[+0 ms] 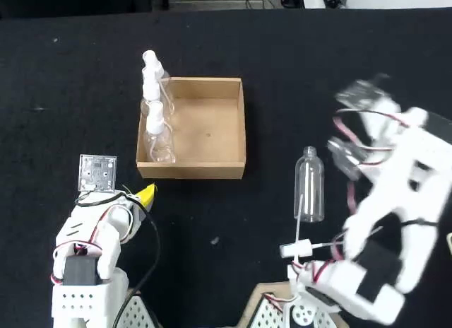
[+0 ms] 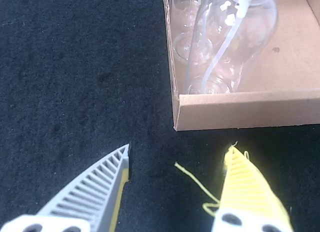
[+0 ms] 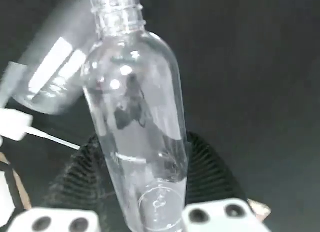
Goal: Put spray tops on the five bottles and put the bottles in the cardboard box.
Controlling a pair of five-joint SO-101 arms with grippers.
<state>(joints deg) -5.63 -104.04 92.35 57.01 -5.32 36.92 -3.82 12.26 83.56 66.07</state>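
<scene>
Surface: black, cardboard box (image 1: 191, 171) on it.
My left tool (image 2: 180, 149): released — beside box corner.
My right tool (image 3: 147, 142): grasping uncapped bottle (image 3: 135, 117).
High view: spray top (image 1: 296, 250) lying loose.

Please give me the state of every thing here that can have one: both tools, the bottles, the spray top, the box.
left tool: open, empty.
right tool: shut on the held bottle.
held bottle: no top on.
free bottle: no top, not held.
loose spray top: lying free, not fitted.
boxed bottles: spray tops on.
cardboard box: open, holding bottles.
</scene>
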